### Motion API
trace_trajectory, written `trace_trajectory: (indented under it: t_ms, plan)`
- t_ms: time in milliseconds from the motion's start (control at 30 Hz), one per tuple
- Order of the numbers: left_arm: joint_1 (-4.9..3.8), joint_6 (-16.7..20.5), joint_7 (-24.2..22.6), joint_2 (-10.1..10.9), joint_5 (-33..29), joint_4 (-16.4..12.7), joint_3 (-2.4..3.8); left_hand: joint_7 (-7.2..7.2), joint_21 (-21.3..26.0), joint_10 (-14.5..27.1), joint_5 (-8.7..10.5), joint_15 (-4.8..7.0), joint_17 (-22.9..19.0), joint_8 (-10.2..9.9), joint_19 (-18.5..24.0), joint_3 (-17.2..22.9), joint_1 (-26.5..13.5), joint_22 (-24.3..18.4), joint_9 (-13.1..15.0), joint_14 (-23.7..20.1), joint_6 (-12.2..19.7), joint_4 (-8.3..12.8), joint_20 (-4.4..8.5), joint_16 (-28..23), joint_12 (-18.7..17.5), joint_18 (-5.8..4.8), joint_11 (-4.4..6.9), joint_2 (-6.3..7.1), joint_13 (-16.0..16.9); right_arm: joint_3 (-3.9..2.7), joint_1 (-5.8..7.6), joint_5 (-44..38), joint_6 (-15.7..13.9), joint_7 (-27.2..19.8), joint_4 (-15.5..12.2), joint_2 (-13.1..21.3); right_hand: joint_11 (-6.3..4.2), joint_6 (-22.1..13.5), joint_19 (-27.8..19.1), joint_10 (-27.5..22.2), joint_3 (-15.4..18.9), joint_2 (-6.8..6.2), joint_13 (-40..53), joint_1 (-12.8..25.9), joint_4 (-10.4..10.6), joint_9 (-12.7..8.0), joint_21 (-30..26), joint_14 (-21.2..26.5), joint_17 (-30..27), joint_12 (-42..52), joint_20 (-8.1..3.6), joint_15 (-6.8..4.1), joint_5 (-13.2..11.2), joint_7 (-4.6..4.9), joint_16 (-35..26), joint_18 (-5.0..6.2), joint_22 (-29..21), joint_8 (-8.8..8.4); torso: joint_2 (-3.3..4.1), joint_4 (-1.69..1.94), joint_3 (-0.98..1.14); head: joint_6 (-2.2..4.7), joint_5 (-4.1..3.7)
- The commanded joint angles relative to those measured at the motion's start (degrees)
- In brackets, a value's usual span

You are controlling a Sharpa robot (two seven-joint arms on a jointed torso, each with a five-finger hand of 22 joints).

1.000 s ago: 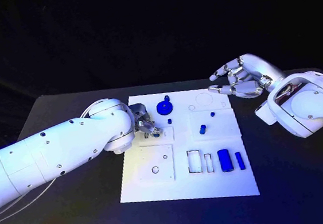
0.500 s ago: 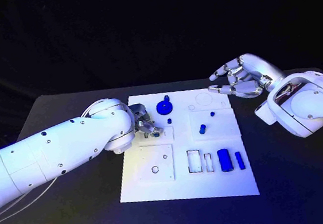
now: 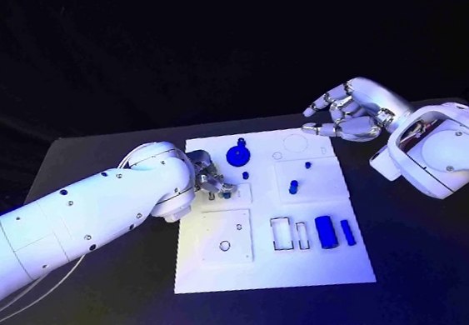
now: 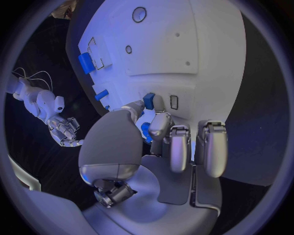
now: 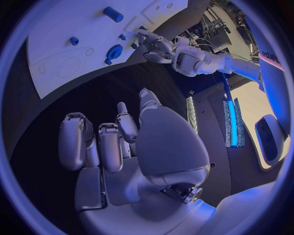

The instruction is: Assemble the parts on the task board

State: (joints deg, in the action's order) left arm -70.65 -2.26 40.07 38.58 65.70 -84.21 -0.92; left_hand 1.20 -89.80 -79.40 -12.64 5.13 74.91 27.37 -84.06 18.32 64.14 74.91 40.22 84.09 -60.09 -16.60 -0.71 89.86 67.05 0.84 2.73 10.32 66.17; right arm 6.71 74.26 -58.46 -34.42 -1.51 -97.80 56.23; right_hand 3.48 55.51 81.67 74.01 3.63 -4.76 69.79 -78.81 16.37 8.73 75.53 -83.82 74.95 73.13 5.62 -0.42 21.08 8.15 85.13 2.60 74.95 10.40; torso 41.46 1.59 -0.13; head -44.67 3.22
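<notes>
Your left hand (image 3: 212, 185) sits over the left side of the task board (image 3: 271, 270), about level with its upper rows, and in the left wrist view you can see it pinching a small blue part (image 4: 149, 101) between thumb and a fingertip, above the board's surface beside a small rectangular slot (image 4: 174, 102); the other fingers (image 4: 211, 147) hang curled above the board without touching it. Your right hand (image 3: 343, 119) hovers off the board's far right corner, above the black table (image 3: 114, 318), with its fingers bent inward and slightly apart and nothing in them. On the board you have a round blue piece (image 3: 238, 158) near the far edge, a short blue peg (image 3: 294, 187) standing in the square panel right of centre, and two blue blocks, a wider one (image 3: 325, 232) and a thin one (image 3: 348, 232), lying side by side near the right edge, just right of two open rectangular recesses (image 3: 283, 234).
</notes>
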Motion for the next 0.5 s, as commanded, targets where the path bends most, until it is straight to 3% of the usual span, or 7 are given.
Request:
trace_trajectory:
  t_ms: [33,500]
  plan:
    - [0.09,-0.7,1.9,0.0,-0.7,-0.1,-0.05,0.12,-0.2,0.0,-0.27,0.38,15.1,-0.4,-5.9,-1.4,-0.3,15.1,0.0,5.9,-0.2,0.0,0.19,0.1,0.3,-0.84,-0.23,-0.67,0.1,0.0,-0.04,-0.2,0.4,-0.5,-0.1,0.0,-0.18,0.2,-0.3,-0.2,0.3,0.48,-0.1,0.3,0.1,0.0,-0.4,-3.9,5.8,-0.2,-0.24,-0.4,0.3,-0.16,-0.3,0.98,5.8,0.21,-0.01,-0.01,-0.01,0.06,0.0]
    - [0.08,0.6,1.9,0.7,-0.7,-1.0,0.11,0.12,-0.2,-0.1,-0.29,0.35,15.1,-0.7,-5.9,-5.6,-1.6,15.1,0.1,5.9,-0.4,-0.1,0.19,0.1,0.5,-0.84,-0.25,-1.89,0.4,0.0,-0.14,-0.2,0.4,-0.6,0.0,0.0,-0.18,0.2,-0.3,-0.2,0.4,0.47,-0.1,0.4,0.1,0.0,-0.4,-3.9,5.8,-0.2,-0.24,-0.4,0.3,-0.16,-0.4,0.98,5.8,0.21,0.01,0.02,-0.02,0.15,-0.05]
